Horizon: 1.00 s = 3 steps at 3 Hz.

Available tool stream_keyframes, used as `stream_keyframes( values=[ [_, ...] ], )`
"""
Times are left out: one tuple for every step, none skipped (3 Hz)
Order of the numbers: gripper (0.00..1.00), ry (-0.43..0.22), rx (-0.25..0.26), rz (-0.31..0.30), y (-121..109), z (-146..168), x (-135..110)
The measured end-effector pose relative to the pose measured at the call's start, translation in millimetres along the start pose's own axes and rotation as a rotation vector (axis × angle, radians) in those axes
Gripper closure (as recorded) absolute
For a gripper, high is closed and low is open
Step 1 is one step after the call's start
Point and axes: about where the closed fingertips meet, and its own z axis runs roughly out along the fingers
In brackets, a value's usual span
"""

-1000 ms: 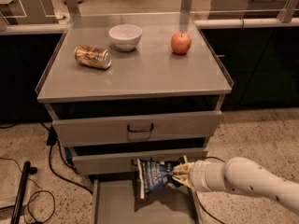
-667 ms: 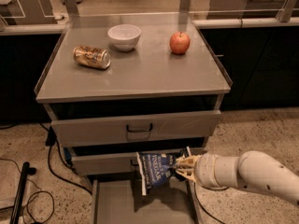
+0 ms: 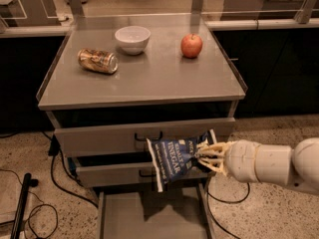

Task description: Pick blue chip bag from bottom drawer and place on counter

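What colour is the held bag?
Chip bag: dark blue, white lettering. Gripper holds it above the bottom drawer. Camera view.

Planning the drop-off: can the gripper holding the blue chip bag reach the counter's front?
Probably yes: the gripper holds the blue chip bag below the counter, whose front is bare; can, bowl and apple sit farther back.

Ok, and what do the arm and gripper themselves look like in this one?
The gripper, low on the right at the blue chip bag, has slim, pale cream fingers with a ribbed look. Behind it the arm is smooth off-white, in fat rounded segments with a seam between them. No cables or markings show.
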Motion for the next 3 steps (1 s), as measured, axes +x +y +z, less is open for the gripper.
stream_keyframes(
  values=[
    [1.00,-0.046,0.049,-0.045,-38,-38,-37],
    [1.00,-0.092,0.130,-0.102,-86,-75,-89],
    [1.00,-0.092,0.130,-0.102,-86,-75,-89]
  ],
)
